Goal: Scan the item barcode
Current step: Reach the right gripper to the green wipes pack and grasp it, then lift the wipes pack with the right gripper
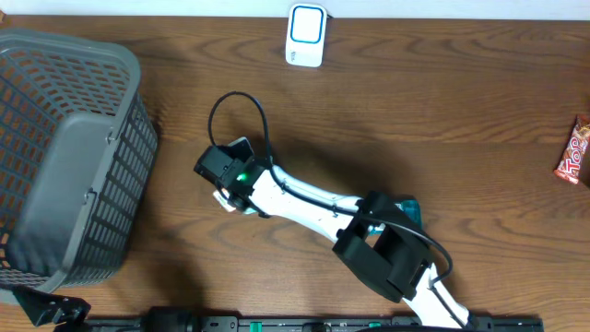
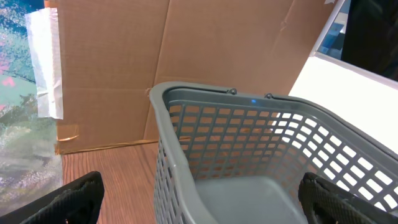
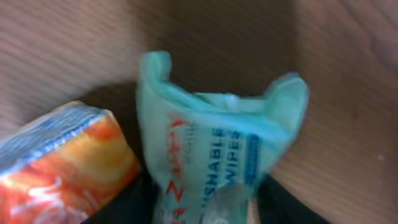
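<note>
Looking at the right pincer: I see its two dark fingers low in the wrist view, one on each side of a wipes pack. I cannot tell whether they are pressing it or only flanking it, nor how wide they stand.
Wipes pack: one, pale green with blue and red print. It lies on the brown table between those fingers, and its far end is crumpled into two raised corners.
Orange packet: one, just beside the wipes pack on its left in the wrist view. I cannot tell if the two touch.
Right arm: from overhead I see it reaching from the near edge to the middle of the table, where its wrist covers the wipes pack.
Teal object: one, peeking out from under the arm's elbow.
Scanner: one, white with a blue outline, at the far edge of the table and well apart from the pincer.
Candy bar: one, red and brown, at the right edge.
Basket: one, grey and slotted, on the left side of the table.
Left pincer: spread wide with nothing in it. Its two fingers frame the basket in its own view.
Cardboard: one sheet, upright behind the basket.
</note>
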